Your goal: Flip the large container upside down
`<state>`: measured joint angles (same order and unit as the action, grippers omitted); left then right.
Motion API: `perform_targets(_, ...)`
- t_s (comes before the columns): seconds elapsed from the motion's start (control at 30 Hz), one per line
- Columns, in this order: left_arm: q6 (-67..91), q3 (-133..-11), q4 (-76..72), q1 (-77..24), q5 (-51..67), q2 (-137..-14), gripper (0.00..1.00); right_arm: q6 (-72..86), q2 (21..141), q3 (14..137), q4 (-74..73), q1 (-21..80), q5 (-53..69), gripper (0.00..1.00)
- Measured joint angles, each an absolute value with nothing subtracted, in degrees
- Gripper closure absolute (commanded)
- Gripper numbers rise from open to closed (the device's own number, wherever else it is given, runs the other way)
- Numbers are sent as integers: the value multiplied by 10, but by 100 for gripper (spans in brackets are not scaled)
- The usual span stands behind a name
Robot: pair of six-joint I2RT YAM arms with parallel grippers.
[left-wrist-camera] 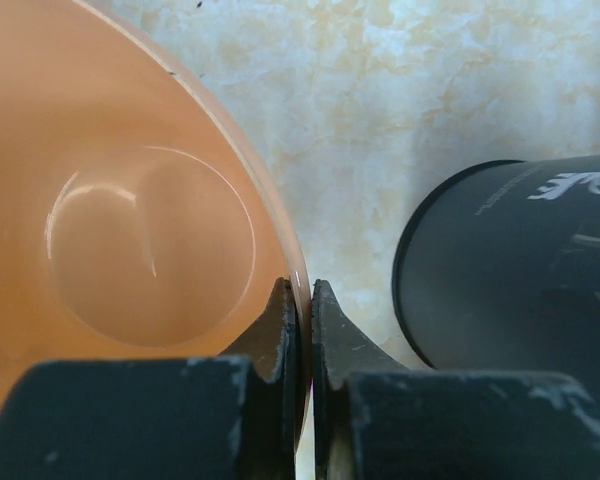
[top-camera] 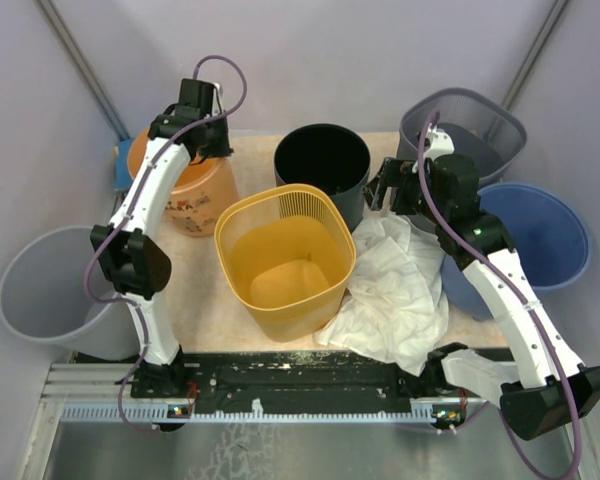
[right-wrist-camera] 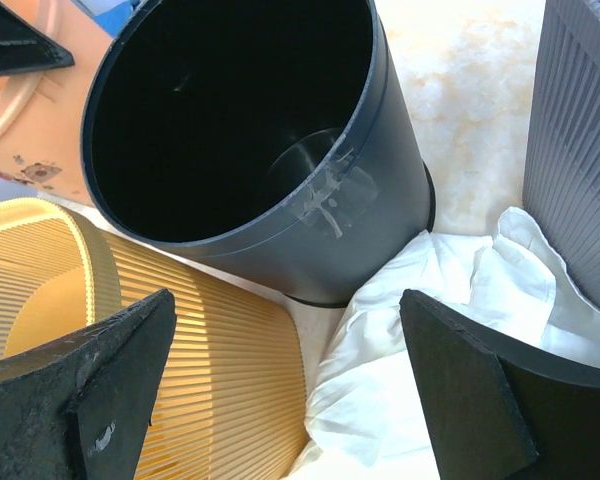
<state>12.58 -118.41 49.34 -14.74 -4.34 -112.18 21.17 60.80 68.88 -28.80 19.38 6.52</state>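
Orange container [top-camera: 195, 195] upright, far-left corner of table [top-camera: 205, 300] | left gripper [left-wrist-camera: 300, 330] pinched nearly closed on its rim | right gripper [right-wrist-camera: 290, 345] spread wide, apparently empty, beside black bucket [top-camera: 322, 165]

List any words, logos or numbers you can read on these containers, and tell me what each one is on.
No text here can be read as words.
On the black bin: a white antler-like emblem and a line of small white lettering on its side, too blurred to read.
On the orange container: a dark printed pattern on its side, too small to tell whether it holds any text.
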Motion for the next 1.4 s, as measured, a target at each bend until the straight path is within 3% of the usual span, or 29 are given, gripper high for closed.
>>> perform_targets(0.33,205,-1226,424,-108,137,-1093,100,212,608,689,-288,194,65,6)
perform_targets(0.53,345,-1066,222,-29,270,-1020,100,212,608,689,-289,194,61,6)
perform_targets(0.9,587,-825,-169,-5,331,-1015,100,206,593,689,-305,194,43,6)
perform_targets(0.97,622,-807,-227,-5,333,-1025,92,205,588,689,-309,194,39,6)
perform_targets(1.17,624,-790,-229,-7,336,-1035,45,199,580,689,-316,194,29,6)
perform_targets(1.4,534,-790,-101,-10,317,-1020,30,195,580,691,-318,194,25,6)
